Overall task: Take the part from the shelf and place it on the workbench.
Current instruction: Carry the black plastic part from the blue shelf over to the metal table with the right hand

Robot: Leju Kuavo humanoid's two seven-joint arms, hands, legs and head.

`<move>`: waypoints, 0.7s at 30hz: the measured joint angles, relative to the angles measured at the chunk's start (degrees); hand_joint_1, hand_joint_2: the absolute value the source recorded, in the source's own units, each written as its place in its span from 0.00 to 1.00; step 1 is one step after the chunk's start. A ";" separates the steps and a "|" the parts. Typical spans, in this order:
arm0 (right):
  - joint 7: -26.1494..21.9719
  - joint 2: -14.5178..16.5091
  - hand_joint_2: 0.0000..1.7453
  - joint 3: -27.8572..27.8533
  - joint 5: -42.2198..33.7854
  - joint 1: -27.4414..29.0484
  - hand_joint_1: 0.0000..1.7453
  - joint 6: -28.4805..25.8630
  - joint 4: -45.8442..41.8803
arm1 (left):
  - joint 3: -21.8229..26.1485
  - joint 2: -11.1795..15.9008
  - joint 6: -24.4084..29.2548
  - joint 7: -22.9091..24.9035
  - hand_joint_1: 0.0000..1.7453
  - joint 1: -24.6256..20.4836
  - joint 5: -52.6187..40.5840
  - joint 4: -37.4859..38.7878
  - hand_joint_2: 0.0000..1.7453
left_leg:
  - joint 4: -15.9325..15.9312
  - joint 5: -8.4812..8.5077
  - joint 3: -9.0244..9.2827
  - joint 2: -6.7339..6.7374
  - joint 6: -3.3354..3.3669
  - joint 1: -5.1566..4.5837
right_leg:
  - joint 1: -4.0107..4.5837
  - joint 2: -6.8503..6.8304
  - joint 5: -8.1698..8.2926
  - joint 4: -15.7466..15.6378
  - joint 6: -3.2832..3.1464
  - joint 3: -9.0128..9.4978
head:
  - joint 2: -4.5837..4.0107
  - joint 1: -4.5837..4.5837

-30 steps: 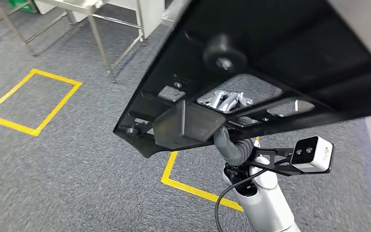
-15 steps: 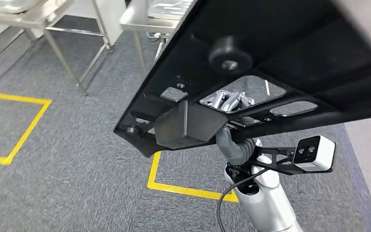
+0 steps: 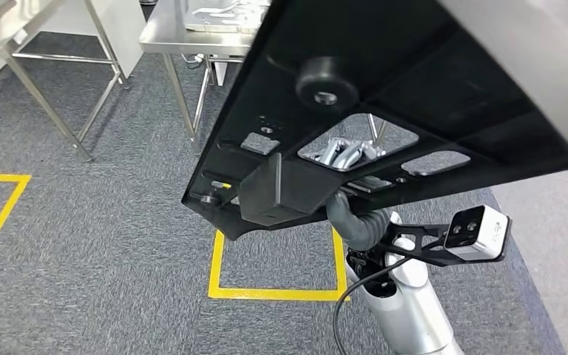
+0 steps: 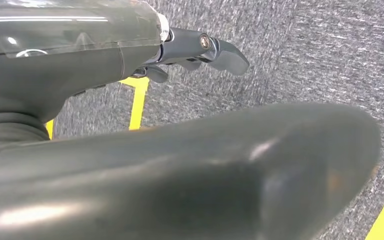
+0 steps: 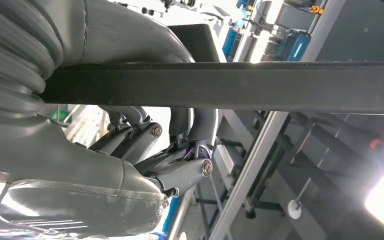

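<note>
The part (image 3: pixel 414 96) is a large flat black plate with cut-outs, a round black knob and a boxy block on its underside. It hangs tilted in the air in the head view, above the carpet. My right hand (image 3: pixel 347 153) grips it from beneath, and its silver fingers show through a cut-out. In the right wrist view the fingers (image 5: pixel 190 135) curl against the edge of the plate (image 5: pixel 240 87). My left hand (image 4: pixel 80 65) hangs over the floor with nothing in it, one finger (image 4: pixel 220 49) stretched out.
Steel workbenches (image 3: pixel 181 37) on thin legs stand ahead at the back left, one carrying a metal tray (image 3: pixel 218 11). Yellow tape squares (image 3: pixel 274 292) mark the grey carpet. A pale floor strip (image 3: pixel 555 229) lies to the right.
The camera has turned: benches and yellow floor marks have slid across the picture, and a bench now stands closer ahead. The part stays held in my right hand.
</note>
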 joint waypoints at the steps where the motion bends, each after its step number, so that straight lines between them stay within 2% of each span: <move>1: 0.01 0.01 1.00 -0.08 0.08 0.09 0.92 -0.03 0.01 | 0.00 0.02 -0.05 0.04 0.00 0.10 -0.05 0.00 0.00 | 0.01 -0.04 0.00 0.34 0.07 -0.07 | -0.16 -0.79 -1.64 3.89 0.20 -1.98 | 0.00 -0.01; 2: 0.02 0.01 1.00 -0.16 0.10 0.25 0.92 -0.04 0.02 | 0.00 0.03 -0.14 0.10 0.00 0.17 -0.09 0.00 0.00 | 0.04 -0.11 0.00 0.66 0.11 -0.12 | -0.31 -1.17 -2.56 6.94 0.34 -3.58 | 0.01 -0.01; 3: 0.02 0.01 1.00 -0.27 0.13 0.38 0.92 -0.05 0.03 | 0.00 0.04 -0.25 0.13 0.00 0.21 -0.12 0.00 0.00 | 0.06 -0.19 0.02 0.93 0.10 -0.14 | -0.42 -1.35 -2.45 8.19 0.40 -4.31 | 0.01 -0.01; 4: 0.02 0.01 1.00 -0.39 0.15 0.47 0.92 -0.05 0.03 | 0.00 0.04 -0.37 0.14 0.00 0.20 -0.14 0.00 0.00 | 0.07 -0.28 0.11 1.13 0.05 -0.15 | -0.47 -1.44 -1.26 7.11 0.36 -3.86 | 0.01 -0.01; 6: -0.02 0.01 1.00 -0.55 0.20 0.48 0.92 -0.07 0.04 | 0.00 0.03 -0.53 0.12 0.00 0.14 -0.12 0.00 0.00 | 0.06 -0.54 0.48 1.37 -0.20 -0.16 | -0.39 -1.64 2.55 -0.30 -0.11 -0.17 | 0.01 -0.01; 7: -0.04 0.01 1.00 -0.61 0.23 0.45 0.92 -0.07 0.04 | -0.01 0.01 -0.57 0.10 0.00 0.09 -0.09 0.00 0.00 | 0.09 -0.72 0.62 1.44 -0.43 -0.25 | -0.20 -1.76 3.88 -4.07 -0.44 1.77 | 0.01 -0.01; 8: -0.06 0.01 1.00 -0.66 0.26 0.43 0.92 -0.07 0.04 | -0.01 0.00 -0.61 0.08 0.00 0.07 -0.05 0.00 0.00 | 0.08 -0.86 0.71 1.50 -0.71 -0.30 | 0.01 -1.86 4.53 -6.62 -0.75 3.07 | 0.01 -0.01; 10: -0.08 0.02 1.00 -0.72 0.34 0.43 0.92 -0.07 0.04 | -0.01 0.00 -0.66 0.07 0.00 0.06 0.02 0.00 0.00 | -0.07 -1.09 0.85 1.64 -1.36 -0.34 | 0.41 -1.85 4.39 -7.94 -1.27 3.72 | 0.00 -0.01; 12: -0.08 0.07 1.00 -0.77 0.41 0.43 0.92 -0.06 0.02 | 0.00 0.07 -0.67 0.03 0.00 0.02 0.05 0.00 0.00 | -0.06 -1.40 1.06 1.81 -2.00 -0.31 | 0.21 -1.69 4.45 -8.46 -1.86 4.12 | 0.00 -0.01; 14: -0.13 0.26 1.00 -0.78 0.41 0.39 0.92 -0.05 0.01 | -0.01 0.14 -0.72 -0.07 0.00 -0.02 0.10 0.00 0.00 | 3.12 -3.18 -0.22 1.87 -2.42 -0.31 | -0.07 -1.70 4.50 -9.14 -2.57 4.80 | 0.01 -0.01; 16: -0.19 0.45 1.00 -0.77 0.41 0.43 0.92 -0.04 0.10 | -0.02 0.20 -0.76 -0.13 0.00 0.12 0.16 0.00 0.00 | 10.38 -6.31 -3.94 1.84 -2.69 -0.24 | 0.05 -1.72 4.21 -9.22 -3.08 5.16 | 0.01 -0.01; 17: -0.21 0.48 1.00 -0.77 0.41 0.52 0.92 -0.04 0.17 | -0.02 0.22 -0.76 -0.13 0.00 0.23 0.18 0.00 0.00 | 13.81 -7.33 -5.94 1.84 -2.83 -0.23 | 0.12 -1.66 4.03 -9.17 -3.18 5.30 | 0.00 -0.01; 18: -0.20 0.49 1.00 -0.76 0.41 0.60 0.92 -0.04 0.26 | -0.01 0.25 -0.76 -0.13 0.00 0.32 0.19 0.00 0.00 | 15.68 -7.33 -7.24 1.84 -2.94 -0.23 | 0.17 -1.58 3.80 -9.10 -3.21 5.50 | 0.00 -0.01; 19: -0.20 0.49 1.00 -0.75 0.41 0.66 0.92 -0.04 0.32 | -0.01 0.27 -0.76 -0.13 0.00 0.39 0.19 0.00 0.00 | 15.36 -6.15 -7.52 1.84 -2.98 -0.22 | 0.18 -1.48 3.54 -9.01 -3.14 5.77 | 0.00 -0.01; 20: -0.21 0.50 1.00 -0.75 0.40 0.70 0.92 -0.04 0.34 | 0.00 0.30 -0.76 -0.13 0.00 0.42 0.19 0.00 0.00 | 12.84 -4.01 -6.68 1.84 -2.95 -0.21 | 0.17 -1.38 3.21 -8.89 -3.03 6.12 | 0.00 -0.01; 21: -0.21 0.54 1.00 -0.75 0.41 0.71 0.92 -0.04 0.34 | 0.00 0.32 -0.76 -0.14 0.00 0.42 0.19 0.00 0.00 | 8.95 -1.57 -5.15 1.84 -2.84 -0.21 | 0.15 -1.31 2.82 -8.74 -2.85 6.47 | 0.01 -0.01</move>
